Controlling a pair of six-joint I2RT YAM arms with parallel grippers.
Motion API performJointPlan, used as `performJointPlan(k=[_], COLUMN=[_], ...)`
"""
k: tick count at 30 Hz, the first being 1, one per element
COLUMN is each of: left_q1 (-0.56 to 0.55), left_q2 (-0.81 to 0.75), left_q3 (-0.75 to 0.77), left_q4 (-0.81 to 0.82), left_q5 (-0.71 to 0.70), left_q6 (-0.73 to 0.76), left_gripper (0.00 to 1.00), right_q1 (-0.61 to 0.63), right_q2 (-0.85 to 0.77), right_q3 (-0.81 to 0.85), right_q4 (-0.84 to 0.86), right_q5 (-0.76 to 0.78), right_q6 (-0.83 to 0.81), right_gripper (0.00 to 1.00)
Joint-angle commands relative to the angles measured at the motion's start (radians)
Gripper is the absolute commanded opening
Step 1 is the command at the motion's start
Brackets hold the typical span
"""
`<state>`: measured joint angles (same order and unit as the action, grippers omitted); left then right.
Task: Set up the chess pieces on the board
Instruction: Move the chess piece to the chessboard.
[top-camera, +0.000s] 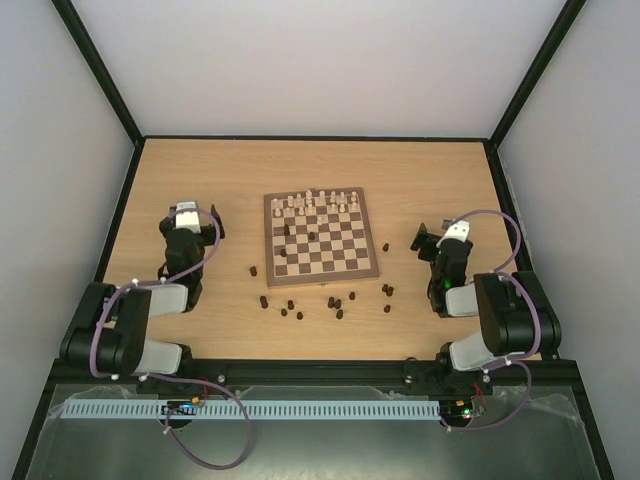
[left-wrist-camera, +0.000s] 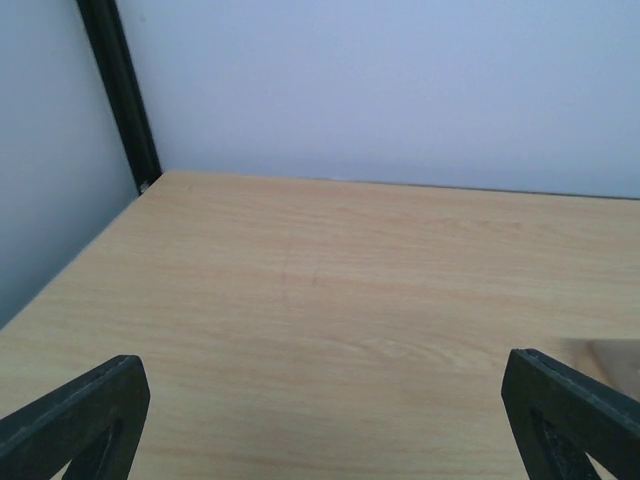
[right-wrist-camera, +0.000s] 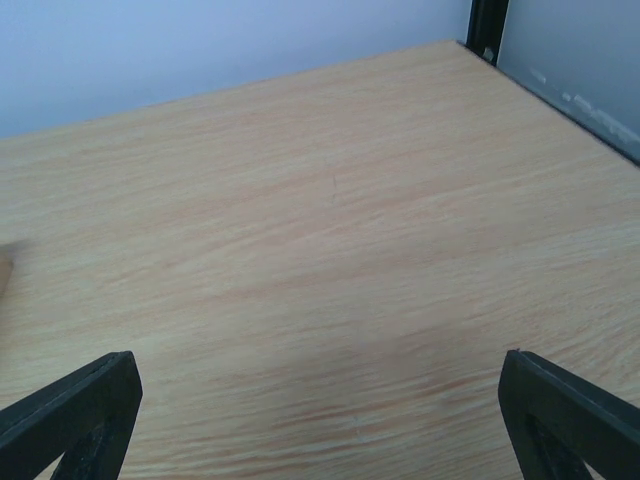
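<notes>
While the two arms flank the board (top-camera: 321, 277), we see at left the left gripper (top-camera: 193, 213) spread wide and holding nothing, its fingers (left-wrist-camera: 78, 412) framing the tabletop (top-camera: 200, 170). At centre, pale cream pieces (top-camera: 320, 202) line the board's far rows, and a few dark ones stand mid-board. Most of the dark pieces (top-camera: 352, 296) lie scattered on the table just off its near edge, one beside its right edge. At right, the right gripper (top-camera: 430, 237) is likewise wide apart and empty.
</notes>
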<state>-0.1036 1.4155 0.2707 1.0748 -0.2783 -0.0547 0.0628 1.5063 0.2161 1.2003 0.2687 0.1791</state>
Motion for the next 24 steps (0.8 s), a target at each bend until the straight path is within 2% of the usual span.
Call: performJointPlan(k=[1,3,5,10,13,15,19,21,24], left_q1=[-0.031,-0.038,-0.042,-0.053,-0.067,-0.076,-0.079,-0.079,-0.073], left_q2=[-0.111,-0.177,-0.241,-0.403,-0.475,-0.511,-0.54,-0.527,-0.504], left_q3=[0.091,0.119,0.16,0.305,0.391,0.436,0.475,0.51,0.555], left_q4=[-0.213,-0.315,-0.416,-0.663,-0.797,-0.85,-0.86,-0.898,-1.009], left_q5=[-0.019,0.003,0.036,0.138,0.178,0.192,0.246,0.307,0.326], left_q6=[-0.003,-0.035,-0.075,-0.206,-0.275,-0.344,-0.464,-0.445,-0.412], left_gripper=[1.0,0.99,1.0,1.0,1.0,1.0,1.0,1.0,1.0], right_q1=[0.002,0.003,0.003,0.003,0.003,0.003,0.003,0.003,0.005], right_q2=[-0.121,-0.222,-0.343,-0.533,-0.579,-0.592,-0.61,-0.597,-0.549], right_q3=[0.022,0.039,0.096,0.364,0.5,0.53,0.517,0.52,0.542], right_q4=[-0.071,-0.168,-0.393,-0.864,-1.057,-1.1,-1.149,-1.196,-1.239], right_q5=[0.02,0.033,0.093,-0.092,-0.292,-0.479,-0.554,-0.588,-0.683], right_q6=[-0.012,-0.006,0.113,0.247,0.318,0.323,0.444,0.5,0.468], right_gripper=[0.99,0.99,0.99,0.99,0.99,0.99,0.99,0.99,0.99])
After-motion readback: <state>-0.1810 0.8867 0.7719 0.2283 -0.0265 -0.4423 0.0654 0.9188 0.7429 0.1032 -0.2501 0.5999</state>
